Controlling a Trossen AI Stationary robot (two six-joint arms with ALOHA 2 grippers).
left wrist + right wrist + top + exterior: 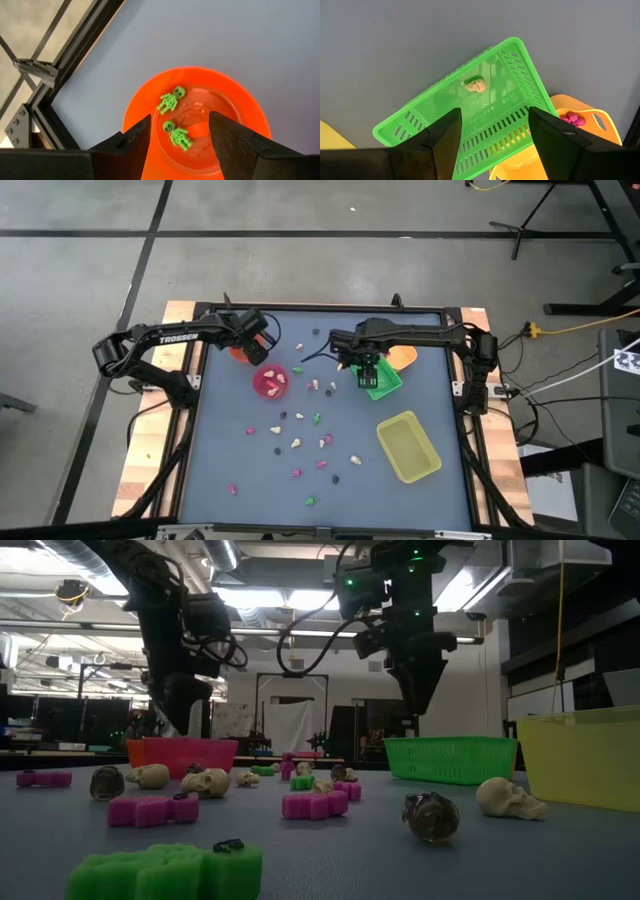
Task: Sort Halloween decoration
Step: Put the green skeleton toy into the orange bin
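Note:
Several tiny Halloween trinkets in pink, green, cream and dark lie scattered on the blue-grey table [230, 450], among them a cream skull [508, 798]. My left gripper [179, 142] stands open above the orange cup [240, 107], which holds two green skeletons [170, 100]. My right gripper [494, 137] hangs open, pointing down, above the green tray [445, 107], where a cream skull [475, 85] lies. Nothing is between either pair of fingers.
A pink cup [271, 380] with cream pieces stands beside the orange cup. An orange tray [592, 122] holding a pink trinket [572, 118] touches the green tray's far side. A yellow tray [408, 446] lies near the table's right edge. A raised frame rims the table.

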